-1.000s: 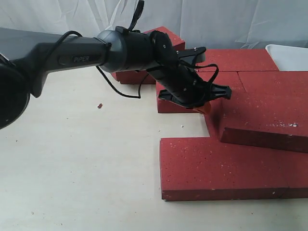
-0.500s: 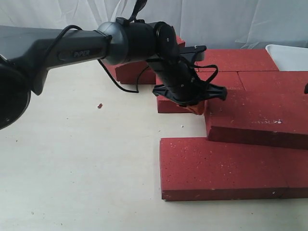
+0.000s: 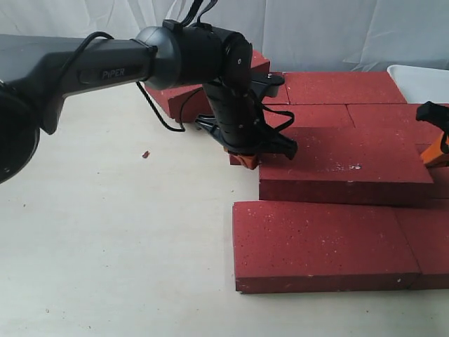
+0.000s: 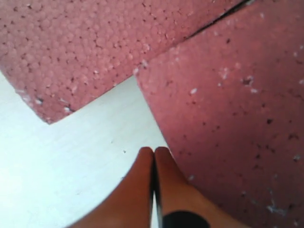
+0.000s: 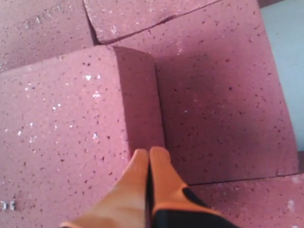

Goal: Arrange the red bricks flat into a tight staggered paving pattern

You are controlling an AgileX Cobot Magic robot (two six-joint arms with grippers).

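Note:
Several red bricks lie flat at the right of the table: a front row (image 3: 323, 246), a back row (image 3: 344, 88) and one at the back left (image 3: 184, 98). One more red brick (image 3: 344, 165) rests on top of the others, raised. My left gripper (image 3: 244, 159) is shut and empty, low at that brick's left end. In the left wrist view its tips (image 4: 154, 151) sit beside the brick's edge (image 4: 228, 109), over the table. My right gripper (image 3: 435, 144), also shut, is at the raised brick's right end. Its tips (image 5: 149, 152) meet the end face of the raised brick (image 5: 61, 123).
A white tray (image 3: 424, 81) stands at the back right corner. A small red crumb (image 3: 145, 154) lies on the pale table (image 3: 112, 246) left of the bricks. A white curtain (image 3: 316, 28) hangs behind. The left arm (image 3: 105, 67) stretches across from the left.
The raised brick has slid left across the lower bricks. My left gripper has moved back to the left with it. My right gripper has come into view at the right edge.

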